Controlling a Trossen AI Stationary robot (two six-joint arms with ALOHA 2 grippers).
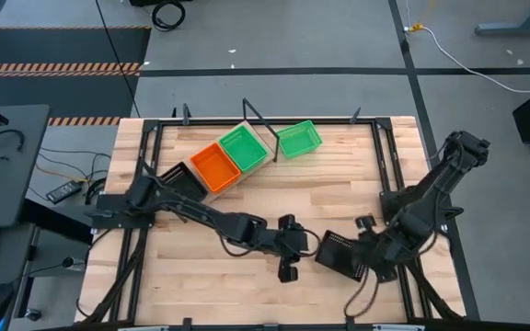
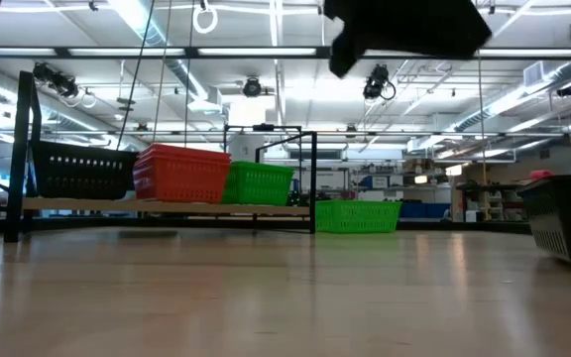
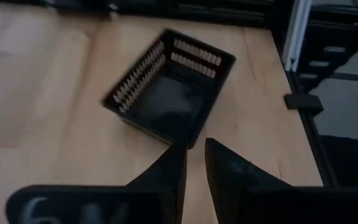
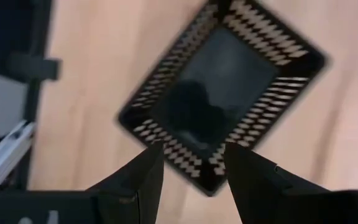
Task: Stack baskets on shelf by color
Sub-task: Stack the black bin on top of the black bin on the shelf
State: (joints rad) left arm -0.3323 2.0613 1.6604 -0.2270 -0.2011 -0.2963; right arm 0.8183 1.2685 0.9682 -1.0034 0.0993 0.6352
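Note:
The shelf (image 1: 205,184) carries a black basket (image 1: 182,180), an orange basket (image 1: 214,166) and a green basket (image 1: 244,147) side by side on their bases. The three also show in the low view: black (image 2: 82,171), orange (image 2: 181,174), green (image 2: 259,183). A second green basket (image 1: 299,138) stands on the table right of the shelf. Another black basket (image 1: 343,254) sits upright on the table near the near edge. My left gripper (image 1: 290,246) is just left of it, fingers shut to a narrow slit (image 3: 195,163). My right gripper (image 4: 191,163) hovers open over that basket's rim (image 4: 185,155), touching nothing.
Black frame rails (image 1: 389,156) run along the table's sides. The shelf's upright metal posts (image 2: 313,183) stand at its ends. Bare wood lies between the shelf and the near black basket (image 2: 568,223). A desk with cables (image 1: 7,156) stands off the table's left.

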